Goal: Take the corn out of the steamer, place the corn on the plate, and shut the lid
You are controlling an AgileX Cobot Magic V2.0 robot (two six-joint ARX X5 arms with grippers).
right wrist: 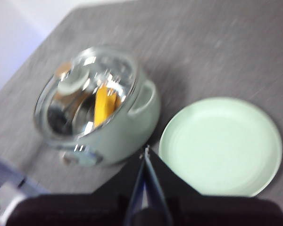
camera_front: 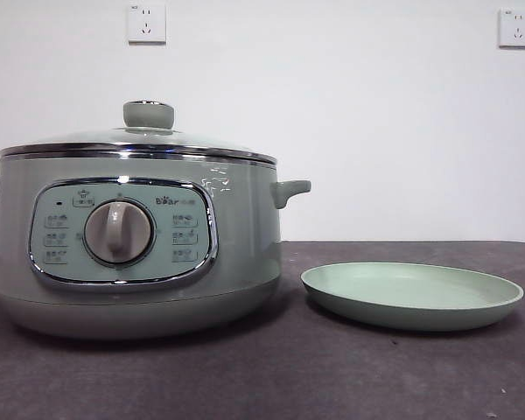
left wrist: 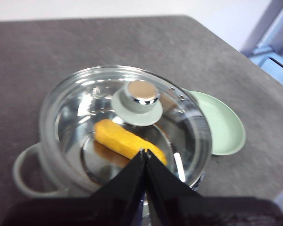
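The sage-green steamer stands at the left of the front view with the glass lid sitting on it. Through the lid the yellow-orange corn shows lying inside the pot. The pale green plate rests bare on the table to the steamer's right. My left gripper hangs shut high above the steamer, near its rim. My right gripper is shut and hovers high between the steamer and the plate. That blurred view also shows the corn. Neither gripper appears in the front view.
The table has a dark grey cloth surface. A white wall with two sockets stands behind it. The table's far edge and a blue-grey frame show in the left wrist view.
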